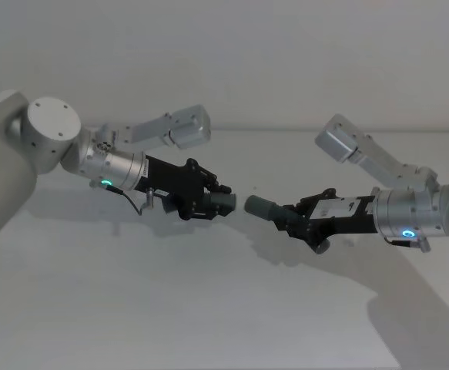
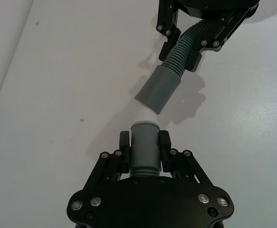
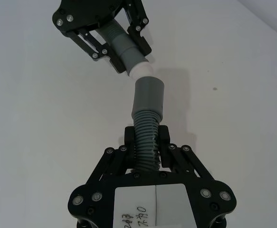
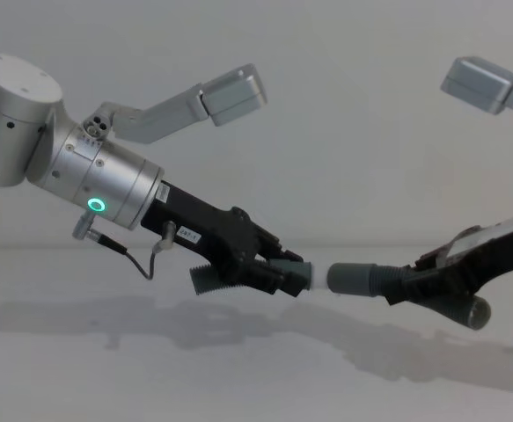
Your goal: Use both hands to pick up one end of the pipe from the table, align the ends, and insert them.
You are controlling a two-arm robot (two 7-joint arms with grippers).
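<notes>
Above the desk, alignment is being carried out: one pipe piece is being pinched by the left gripper, the other pipe piece by the right gripper. The collars are facing, slightly apart and angled; straightening, then pushing together, is being called for.

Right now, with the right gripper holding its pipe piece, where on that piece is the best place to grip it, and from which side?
Probably where the right gripper holds it now: on the ribbed section, from behind the collared end. The ribs should resist sliding, and this leaves the collar free and facing the left gripper's piece, still apart from it.
</notes>
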